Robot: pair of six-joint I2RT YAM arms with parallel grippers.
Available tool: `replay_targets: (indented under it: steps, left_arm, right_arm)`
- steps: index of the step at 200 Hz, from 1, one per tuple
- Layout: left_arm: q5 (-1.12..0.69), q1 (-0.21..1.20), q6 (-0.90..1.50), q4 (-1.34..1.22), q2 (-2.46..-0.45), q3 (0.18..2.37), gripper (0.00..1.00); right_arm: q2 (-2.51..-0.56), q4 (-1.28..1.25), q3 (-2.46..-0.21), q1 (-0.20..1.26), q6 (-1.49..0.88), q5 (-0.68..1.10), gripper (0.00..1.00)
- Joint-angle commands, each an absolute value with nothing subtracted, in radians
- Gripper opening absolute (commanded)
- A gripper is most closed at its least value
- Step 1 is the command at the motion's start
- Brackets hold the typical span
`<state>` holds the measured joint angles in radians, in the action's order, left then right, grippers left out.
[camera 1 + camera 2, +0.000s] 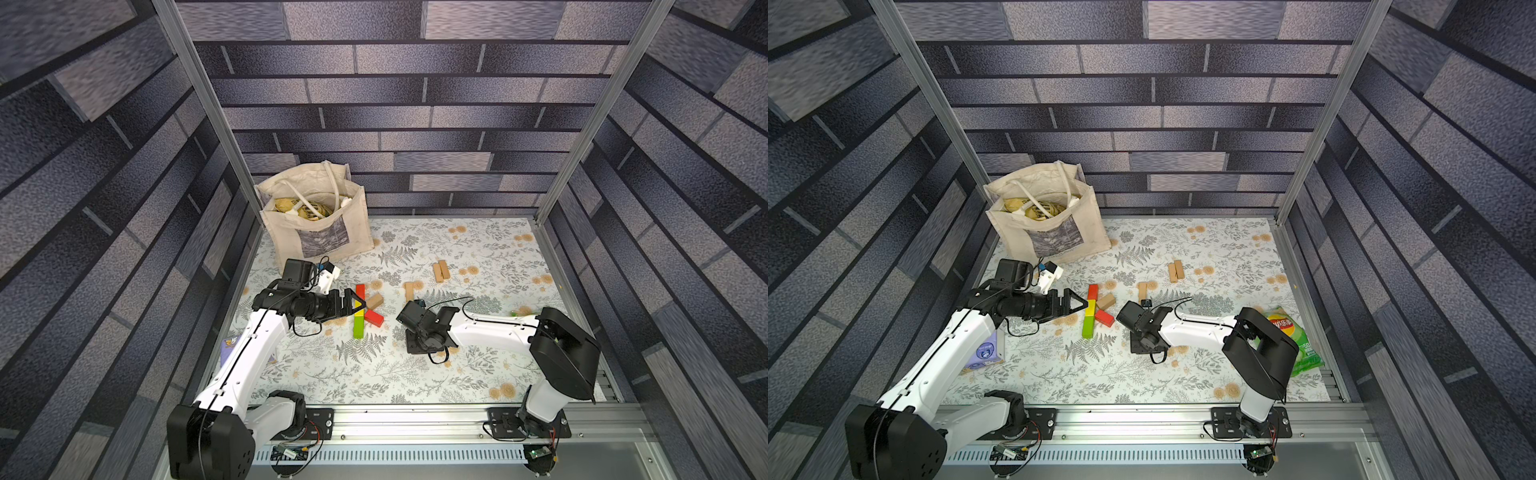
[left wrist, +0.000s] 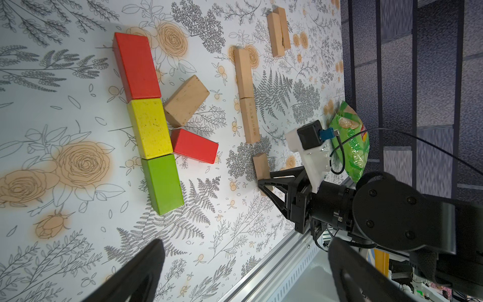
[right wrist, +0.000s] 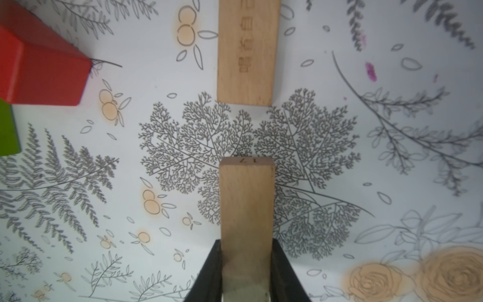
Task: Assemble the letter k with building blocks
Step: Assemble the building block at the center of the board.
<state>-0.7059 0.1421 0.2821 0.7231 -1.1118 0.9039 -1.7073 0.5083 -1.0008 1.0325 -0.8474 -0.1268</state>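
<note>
Between the right jaws: plain wood block, pinched by the right gripper across its narrow width, close to one end. The rest juts out ahead, with a number stamped on the end face.
Contact with mat: cannot tell whether the plain wood block is clear of the floral mat.
Handling (judged): solid wood, stiff and light, with no crush risk. The smooth faces could slip, and an end hold may let it swing. A hold nearer the middle, on the long flat sides, would be steadier.
Ahead of it: engraved plain bar, in line with the plain wood block but separated by a gap.
K figure: the stem is the long red block, yellow block and green block, end to end and touching. The short plain block and short red block slant off the yellow block as arms.
K relative to right gripper: near but apart. The short red block is the nearest piece.
Left gripper: jaws wide and empty, hovering by the stem at the yellow block.
Spares: pair of plain bars, side by side, well apart from the K.
Status (judged): the K reads complete. The plain wood block looks like surplus or an arm extension.
</note>
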Motion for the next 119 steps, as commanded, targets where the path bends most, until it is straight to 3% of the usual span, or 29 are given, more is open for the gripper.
replay_targets:
  steps: [1, 119]
  left_arm:
    - [-0.704, 0.136, 0.278, 0.741, -1.095, 0.903, 1.0]
    - [-0.701, 0.135, 0.278, 0.738, -1.083, 0.902, 1.0]
  right_arm:
    - [-1.741, 0.557, -1.046, 1.046, -0.868, -0.147, 0.2]
    - [-1.812, 0.655, -1.141, 1.049, -0.888, -0.174, 0.21]
